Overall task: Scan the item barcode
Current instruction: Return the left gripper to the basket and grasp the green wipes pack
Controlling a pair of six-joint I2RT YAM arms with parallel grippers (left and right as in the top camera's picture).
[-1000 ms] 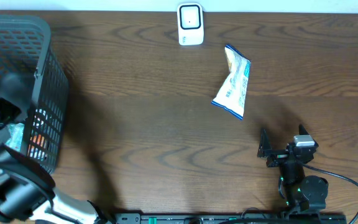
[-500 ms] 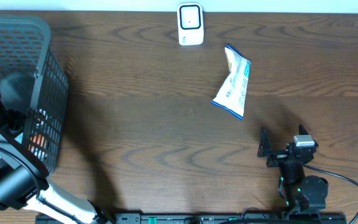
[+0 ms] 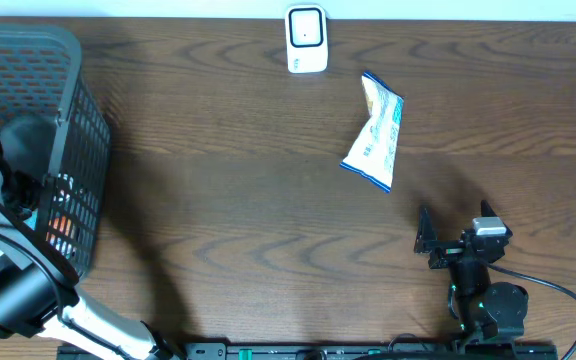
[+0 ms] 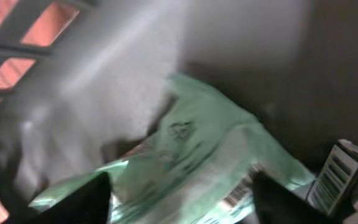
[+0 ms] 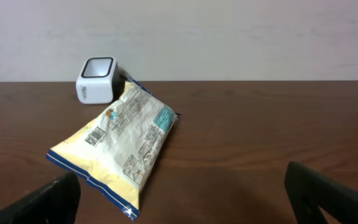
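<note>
A dark wood-grain table [image 3: 218,200] meets a plain, seemingly off-white wall [image 5: 229,37].

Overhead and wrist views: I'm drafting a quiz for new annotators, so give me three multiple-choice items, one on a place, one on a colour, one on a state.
1. Where does the white scanner stand?
A) at the near edge
B) at the far edge of the table
C) at the left edge

2. What colour is the packet in front of the left gripper?
A) red
B) blue
C) green

3. How is the right gripper?
A) open and empty
B) shut on the snack bag
C) shut on the scanner

Answers:
1. B: the overhead view shows it by the far edge, beyond the snack bag.
2. C: the left wrist view shows pale green film.
3. A: its fingers stand wide apart, and the bag lies on the table ahead of them.
</note>
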